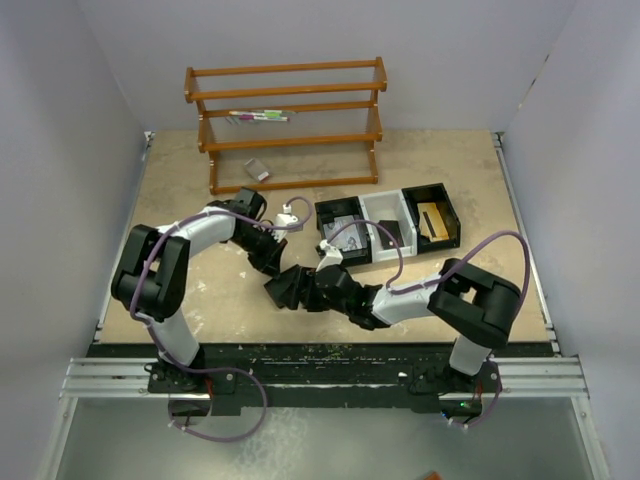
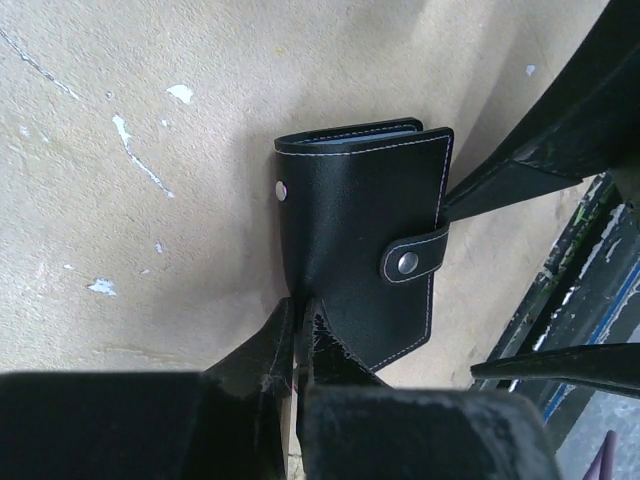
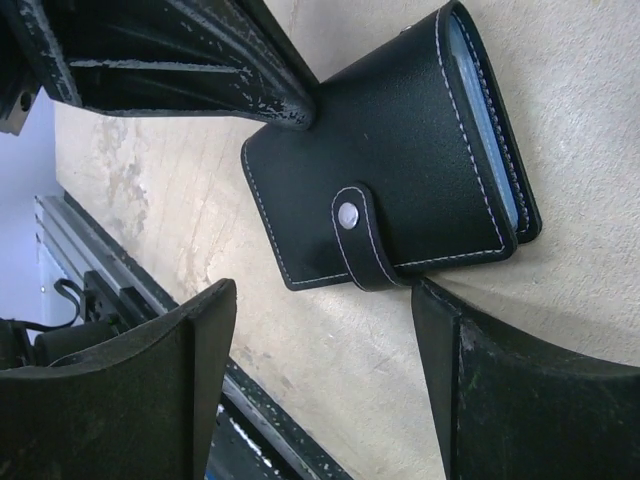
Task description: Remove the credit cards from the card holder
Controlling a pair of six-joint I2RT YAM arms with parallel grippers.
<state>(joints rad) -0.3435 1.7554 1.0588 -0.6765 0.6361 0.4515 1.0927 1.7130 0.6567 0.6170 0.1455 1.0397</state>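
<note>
The card holder (image 2: 360, 250) is a black folded wallet with white stitching, lying closed on the table with its snap strap fastened. It also shows in the right wrist view (image 3: 400, 160) and the top view (image 1: 283, 290). My left gripper (image 2: 298, 335) is shut over its near corner, with the jaws pinched together. My right gripper (image 3: 325, 300) is open just off the strap edge, one finger (image 3: 440, 310) almost touching the wallet. No credit cards show; only blue-grey lining (image 3: 490, 120) shows at the open edge.
A black-and-white three-compartment tray (image 1: 388, 228) stands behind the grippers, with a tan flat piece (image 1: 433, 218) in its right compartment. A wooden rack (image 1: 288, 120) stands at the back. The table's front rail (image 3: 110, 290) lies close to the right gripper.
</note>
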